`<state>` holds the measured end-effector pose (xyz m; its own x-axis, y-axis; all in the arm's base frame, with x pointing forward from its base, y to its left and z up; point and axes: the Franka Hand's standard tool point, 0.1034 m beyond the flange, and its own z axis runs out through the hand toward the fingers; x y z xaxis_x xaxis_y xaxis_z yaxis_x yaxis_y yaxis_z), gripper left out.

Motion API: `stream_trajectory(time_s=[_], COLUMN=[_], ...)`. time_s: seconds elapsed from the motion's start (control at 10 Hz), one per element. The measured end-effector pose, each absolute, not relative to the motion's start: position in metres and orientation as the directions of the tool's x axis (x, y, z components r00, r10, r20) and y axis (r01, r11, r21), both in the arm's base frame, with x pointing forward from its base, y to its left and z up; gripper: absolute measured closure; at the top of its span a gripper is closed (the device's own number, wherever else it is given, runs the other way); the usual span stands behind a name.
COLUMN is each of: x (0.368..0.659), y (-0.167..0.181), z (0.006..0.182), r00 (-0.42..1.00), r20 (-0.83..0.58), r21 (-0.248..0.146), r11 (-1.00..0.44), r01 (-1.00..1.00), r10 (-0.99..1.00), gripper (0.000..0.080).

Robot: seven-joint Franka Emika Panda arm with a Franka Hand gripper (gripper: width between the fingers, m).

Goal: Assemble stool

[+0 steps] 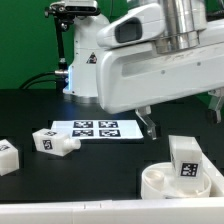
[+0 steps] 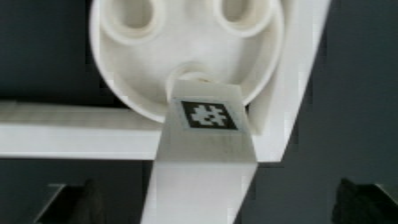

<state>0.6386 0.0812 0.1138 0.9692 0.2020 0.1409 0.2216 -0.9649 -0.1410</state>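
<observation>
The round white seat (image 1: pixel 160 183) lies at the front on the exterior view's right, and one white leg (image 1: pixel 186 160) with a marker tag stands upright in it. In the wrist view the leg (image 2: pixel 210 140) rises from the seat (image 2: pixel 143 55), which shows oval holes. My gripper (image 1: pixel 182 118) hangs just above this leg. In the wrist view my gripper (image 2: pixel 214 208) is open, and the dark fingers (image 2: pixel 68 205) stand wide on either side of the leg without touching it. Two more legs lie on the table, one (image 1: pixel 55 142) left of centre and one (image 1: pixel 6 155) at the far left.
The marker board (image 1: pixel 97 130) lies flat in the middle of the table. A white wall (image 1: pixel 60 212) runs along the front edge, and the seat rests against it, as the wrist view (image 2: pixel 63 130) also shows. The robot base (image 1: pixel 80 60) stands behind.
</observation>
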Motion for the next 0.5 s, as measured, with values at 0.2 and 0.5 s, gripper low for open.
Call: stream_trajectory(time_s=[0.2,0.5], x=[0.6385,0.646], y=[0.0792,0.0775], z=[0.1127,0.1106], r00=[0.939,0.752], r20=[0.155,0.149], r21=[-0.126,-0.013], r11=[-0.936,-0.759], r01=[0.328,0.651], r10=[0.308,0.642], gripper=[0.0151,0.0151])
